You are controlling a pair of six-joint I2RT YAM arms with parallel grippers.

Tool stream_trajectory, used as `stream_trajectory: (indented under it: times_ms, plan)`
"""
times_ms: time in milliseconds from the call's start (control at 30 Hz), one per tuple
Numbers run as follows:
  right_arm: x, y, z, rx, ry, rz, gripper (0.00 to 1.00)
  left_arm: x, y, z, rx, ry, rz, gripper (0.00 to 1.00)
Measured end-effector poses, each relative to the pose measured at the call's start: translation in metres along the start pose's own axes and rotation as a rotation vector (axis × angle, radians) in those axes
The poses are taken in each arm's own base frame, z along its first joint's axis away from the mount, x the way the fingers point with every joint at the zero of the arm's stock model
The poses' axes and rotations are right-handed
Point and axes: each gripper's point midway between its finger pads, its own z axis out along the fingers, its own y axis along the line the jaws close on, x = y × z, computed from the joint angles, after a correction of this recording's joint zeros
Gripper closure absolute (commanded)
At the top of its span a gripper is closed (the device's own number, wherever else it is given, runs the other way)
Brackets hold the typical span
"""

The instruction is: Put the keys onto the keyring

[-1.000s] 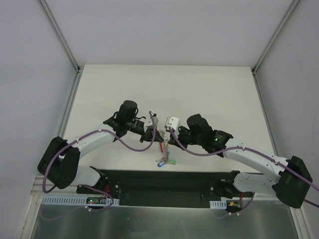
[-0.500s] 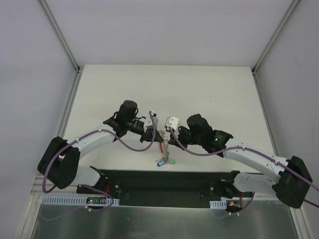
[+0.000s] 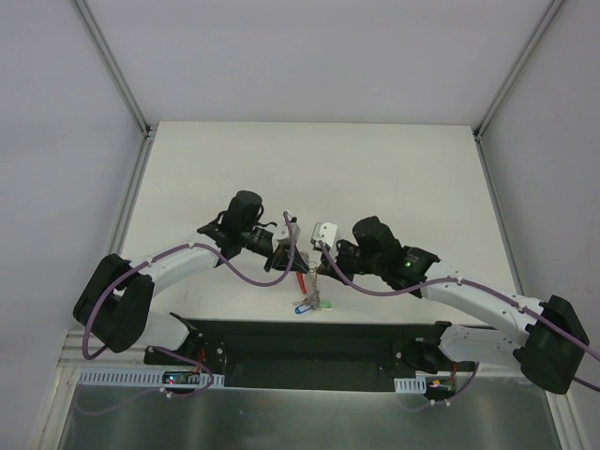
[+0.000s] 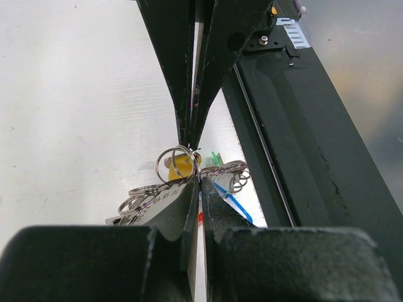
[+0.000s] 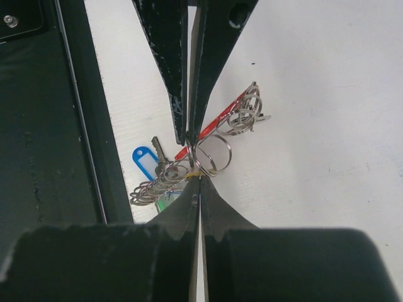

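- Left tool [image 4: 200,185] — clenched, with its tip buried in the bunch of wire rings. Which wire it nips I can't tell. My guess is that it serves as the anchor, steadying the bunch so the other side can work.
- Keyring [image 5: 214,153] — its large ring sits right between the two tips, close against both. Held from both sides like that, the coil could be pried apart and a key fed in, which I take to be the reason for it.
- Band [image 5: 220,121] — this red strip leads away from the large ring toward the far side of the surface [image 5: 327,157]. It ends at a small knot of rings.
- Keys [image 5: 160,157] — these trail the opposite way, toward the black rail [image 5: 38,126]. A string of small rings leads down to a blue cap [image 5: 143,162], with a green cap [image 4: 217,157] close by. A yellow cap [image 4: 179,167] shows through the large ring.
- The whole bunch therefore has its long axis running from the rail to the far side, caps nearest the rail and band farthest. That is roughly across the line of the two tools.
- Right tool [image 5: 200,179] — also clenched and aimed straight at the left one, tip to tip. Whether it grips ring or key I can't make out.
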Motion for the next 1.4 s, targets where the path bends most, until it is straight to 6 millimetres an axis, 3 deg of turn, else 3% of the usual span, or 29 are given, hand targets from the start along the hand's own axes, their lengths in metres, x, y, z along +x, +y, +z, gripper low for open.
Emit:
stream_trajectory:
  times_ms: [733, 1400]
  plan:
    - [-0.008, 0.008, -0.004, -0.039, -0.034, -0.016, 0.99, 0.007, -0.004, 0.004, 0.018, 0.020, -0.040, 1.00]
    - [0.005, 0.003, 0.004, -0.024, 0.015, 0.014, 0.99, 0.005, -0.005, 0.007, 0.008, 0.033, -0.003, 1.00]
